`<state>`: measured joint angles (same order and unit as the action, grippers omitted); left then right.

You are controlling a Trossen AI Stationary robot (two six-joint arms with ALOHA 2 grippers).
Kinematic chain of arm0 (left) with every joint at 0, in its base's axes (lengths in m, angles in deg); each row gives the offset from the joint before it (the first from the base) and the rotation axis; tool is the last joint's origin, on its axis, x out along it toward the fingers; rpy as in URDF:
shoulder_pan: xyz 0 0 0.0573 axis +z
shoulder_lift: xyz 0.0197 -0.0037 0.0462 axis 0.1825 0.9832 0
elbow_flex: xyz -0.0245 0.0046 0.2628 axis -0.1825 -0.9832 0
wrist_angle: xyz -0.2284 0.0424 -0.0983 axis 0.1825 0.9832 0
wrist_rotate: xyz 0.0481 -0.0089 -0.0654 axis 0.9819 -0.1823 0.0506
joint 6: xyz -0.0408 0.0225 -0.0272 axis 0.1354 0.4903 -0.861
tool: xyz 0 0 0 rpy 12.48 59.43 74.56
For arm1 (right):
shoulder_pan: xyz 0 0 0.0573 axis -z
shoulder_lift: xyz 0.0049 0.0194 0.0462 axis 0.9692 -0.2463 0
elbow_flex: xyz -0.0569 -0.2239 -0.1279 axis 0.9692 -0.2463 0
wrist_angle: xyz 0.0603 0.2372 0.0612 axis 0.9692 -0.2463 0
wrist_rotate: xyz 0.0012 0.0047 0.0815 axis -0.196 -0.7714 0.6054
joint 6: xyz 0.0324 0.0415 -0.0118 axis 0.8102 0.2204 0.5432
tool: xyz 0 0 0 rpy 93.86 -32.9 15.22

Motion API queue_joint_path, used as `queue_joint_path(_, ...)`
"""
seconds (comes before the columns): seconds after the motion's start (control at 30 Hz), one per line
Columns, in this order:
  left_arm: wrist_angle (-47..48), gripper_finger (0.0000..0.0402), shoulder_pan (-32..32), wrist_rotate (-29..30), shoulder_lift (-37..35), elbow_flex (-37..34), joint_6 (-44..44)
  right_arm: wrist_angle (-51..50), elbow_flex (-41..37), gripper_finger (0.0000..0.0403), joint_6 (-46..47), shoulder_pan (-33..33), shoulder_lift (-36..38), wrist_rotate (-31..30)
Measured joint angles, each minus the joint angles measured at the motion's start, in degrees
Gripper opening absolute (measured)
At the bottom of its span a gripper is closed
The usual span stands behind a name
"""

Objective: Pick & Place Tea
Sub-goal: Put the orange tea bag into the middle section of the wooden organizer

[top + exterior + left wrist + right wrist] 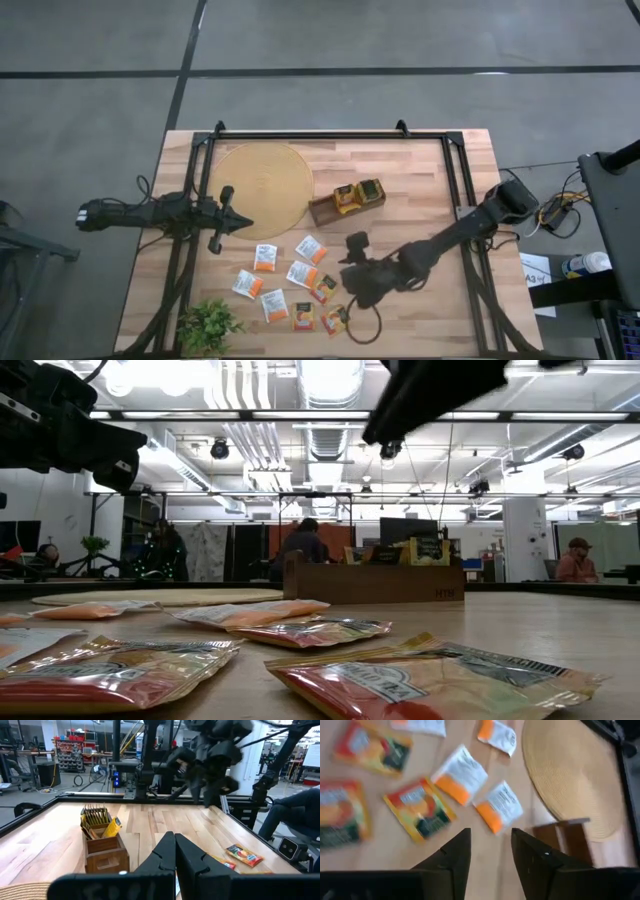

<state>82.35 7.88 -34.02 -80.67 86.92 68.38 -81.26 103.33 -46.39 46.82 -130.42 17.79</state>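
Observation:
Several flat tea sachets lie scattered on the near half of the wooden table (pixel 420 170). Some are white with an orange patch (pixel 311 249) (pixel 460 775), others orange and red (pixel 324 288) (pixel 420 810). My right gripper (pixel 348 272) (pixel 490 850) is open and hovers above the table just right of the sachets, holding nothing. My left gripper (pixel 235 222) (pixel 175 855) is shut and empty. It hangs above the table's left part, beside the round mat. The long wooden tray (pixel 348 200) (pixel 102 845) holds a few sachets standing on edge.
A round woven mat (pixel 262 185) lies flat on the far left of the table. A small green plant (pixel 208 325) stands at the near left corner. A black frame (pixel 330 134) runs along the table's edges. People are visible in the room beyond (pixel 575 560).

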Motion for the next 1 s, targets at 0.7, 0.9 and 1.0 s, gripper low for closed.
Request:
queue_joint_path(0.7, 0.04, 0.0000, -0.04, 0.01, 0.07, 0.01, 0.00, -32.65, 40.79, 0.0170, 31.60, 4.62, -26.53, 18.83)
queue_joint_path(0.9, 0.02, 0.0000, -0.04, 0.02, 0.07, 0.02, 0.00, -32.78, 45.68, 0.0174, 33.47, 6.80, -28.08, 24.26)
queue_joint_path(1.0, 0.02, 0.0000, -0.04, 0.00, 0.07, 0.00, 0.00, -32.81, 46.01, 0.0174, 35.17, 7.65, -28.58, 24.74)
